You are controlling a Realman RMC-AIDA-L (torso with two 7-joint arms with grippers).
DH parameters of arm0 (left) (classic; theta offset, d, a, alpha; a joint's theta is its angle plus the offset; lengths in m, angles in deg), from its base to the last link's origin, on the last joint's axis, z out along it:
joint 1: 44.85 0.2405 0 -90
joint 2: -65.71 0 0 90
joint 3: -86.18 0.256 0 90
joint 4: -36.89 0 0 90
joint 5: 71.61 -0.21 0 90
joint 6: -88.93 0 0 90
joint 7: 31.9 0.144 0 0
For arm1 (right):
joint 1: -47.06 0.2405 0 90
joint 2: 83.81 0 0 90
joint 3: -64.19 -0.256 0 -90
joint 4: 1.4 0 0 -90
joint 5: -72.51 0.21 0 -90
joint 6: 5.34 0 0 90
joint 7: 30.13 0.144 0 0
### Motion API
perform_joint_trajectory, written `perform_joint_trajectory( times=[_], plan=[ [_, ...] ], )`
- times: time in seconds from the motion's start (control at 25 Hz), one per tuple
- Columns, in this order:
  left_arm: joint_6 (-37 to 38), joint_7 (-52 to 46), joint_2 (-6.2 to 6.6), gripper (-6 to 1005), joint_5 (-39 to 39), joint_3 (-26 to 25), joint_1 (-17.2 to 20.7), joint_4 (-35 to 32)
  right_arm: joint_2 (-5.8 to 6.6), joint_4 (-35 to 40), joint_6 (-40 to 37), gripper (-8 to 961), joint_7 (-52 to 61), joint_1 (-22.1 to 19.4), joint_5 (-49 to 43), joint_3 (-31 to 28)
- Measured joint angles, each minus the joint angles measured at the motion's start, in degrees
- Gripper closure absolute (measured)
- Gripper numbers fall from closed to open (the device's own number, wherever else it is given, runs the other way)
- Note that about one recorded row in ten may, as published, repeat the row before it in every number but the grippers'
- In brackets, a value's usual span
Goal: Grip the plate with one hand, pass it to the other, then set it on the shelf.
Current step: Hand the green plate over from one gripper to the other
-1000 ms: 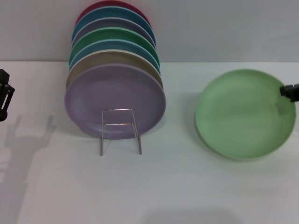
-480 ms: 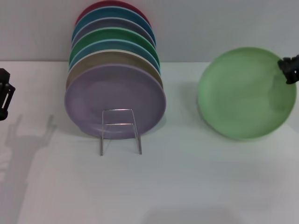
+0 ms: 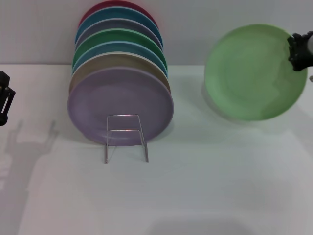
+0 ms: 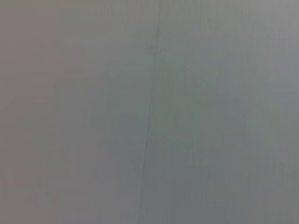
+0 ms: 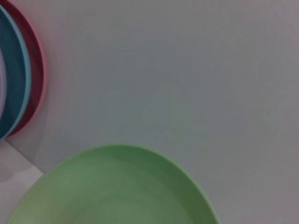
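The pale mint-green plate (image 3: 252, 72) hangs in the air at the right of the head view, tilted up toward the wall. My right gripper (image 3: 299, 51) is shut on its right rim. The plate also fills the lower part of the right wrist view (image 5: 117, 189). The silver wire shelf (image 3: 125, 137) stands left of centre with several coloured plates in it; a lilac plate (image 3: 120, 105) is at the front. My left gripper (image 3: 4, 98) is parked at the far left edge, away from the plates.
The stack in the rack runs back to a red plate (image 3: 120, 7) near the wall; its edge shows in the right wrist view (image 5: 35, 74). The white table (image 3: 195, 186) lies below. The left wrist view shows only a plain grey surface.
My right gripper has lifted the mint-green plate off the table, up toward the wall, tilting it more upright. The left arm and the rack have not moved.
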Motion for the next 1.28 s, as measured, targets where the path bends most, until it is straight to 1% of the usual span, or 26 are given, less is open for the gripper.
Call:
perform_joint_trajectory(
  times=[0.28,0.32,0.36,0.4,0.52,0.56,0.6,0.72,0.76,0.8,0.84,0.88,0.92,0.96,1.0,1.08,1.12,1.16,1.2,1.28],
  plan=[
    [-0.08,-0.03,0.0,156,0.02,-0.45,-0.02,-0.08,-0.11,0.96,-13.09,928,0.12,-3.9,-1.87,7.21],
    [-0.12,-0.03,0.0,156,0.02,-0.53,-0.04,-0.08,-0.13,1.34,-15.58,928,0.13,-4.55,-1.98,8.11],
    [-0.21,-0.04,0.0,156,0.02,-0.55,-0.05,-0.09,-0.15,2.31,-20.47,929,0.17,-5.71,-2.04,9.77],
    [-0.21,-0.04,0.0,156,0.02,-0.55,-0.05,-0.09,-0.15,2.31,-20.47,929,0.17,-5.71,-2.04,9.77],
    [-0.27,-0.05,0.0,156,0.01,-0.6,-0.07,-0.08,-0.18,5.0,-28.74,929,0.35,-6.98,-1.74,12.08],
    [-0.27,-0.06,0.0,156,-0.03,-0.61,-0.08,-0.03,-0.22,7.58,-34.57,928,1.07,-7.34,-1.52,13.51],
    [-0.27,-0.06,0.0,156,-0.03,-0.61,-0.08,-0.03,-0.22,7.58,-34.57,928,1.07,-7.34,-1.52,13.51],
    [-0.2,-0.07,-0.01,156,-0.17,-0.61,-0.09,0.17,-0.19,12.02,-41.6,929,4.17,-7.17,-1.4,15.55],
    [-0.09,-0.08,-0.04,156,-0.31,-0.61,-0.04,0.39,-0.12,15.4,-46.25,930,6.85,-6.98,-1.38,16.83],
    [-0.05,-0.09,-0.05,156,-0.36,-0.61,0.01,0.46,-0.09,16.96,-48.53,930,8.07,-6.92,-1.37,17.39],
    [-0.05,-0.09,-0.05,157,-0.36,-0.61,0.01,0.46,-0.09,16.96,-48.53,931,8.07,-6.92,-1.37,17.39],
    [-0.02,-0.11,-0.05,157,-0.38,-0.61,0.08,0.51,-0.08,18.32,-50.66,932,9.19,-6.89,-1.37,17.88],
    [-0.01,-0.12,-0.06,157,-0.39,-0.61,0.12,0.51,-0.07,19.84,-53.25,932,10.61,-6.84,-1.35,18.44],
    [-0.01,-0.14,-0.06,157,-0.4,-0.61,0.14,0.52,-0.02,22.68,-58.08,932,13.77,-6.64,-1.34,19.38],
    [0.0,-0.16,-0.07,157,-0.4,-0.61,0.14,0.52,-0.02,22.68,-58.08,932,13.77,-6.64,-1.34,19.38],
    [0.02,-0.18,-0.09,157,-0.42,-0.6,0.1,0.53,0.0,25.04,-62.31,931,17.1,-6.52,-1.33,20.32],
    [0.02,-0.18,-0.09,157,-0.42,-0.59,0.05,0.53,0.0,26.25,-64.87,931,19.08,-6.52,-1.33,20.86],
    [0.03,-0.18,-0.09,157,-0.43,-0.57,0.02,0.54,0.02,28.58,-69.57,931,22.68,-6.63,-1.32,22.0],
    [0.03,-0.18,-0.09,157,-0.43,-0.53,0.0,0.57,0.02,28.58,-69.57,931,22.68,-6.63,-1.32,22.0],
    [0.03,-0.2,-0.09,157,-0.44,-0.5,0.0,0.6,0.06,31.15,-73.91,931,26.3,-6.67,-1.33,23.09]
  ],
)
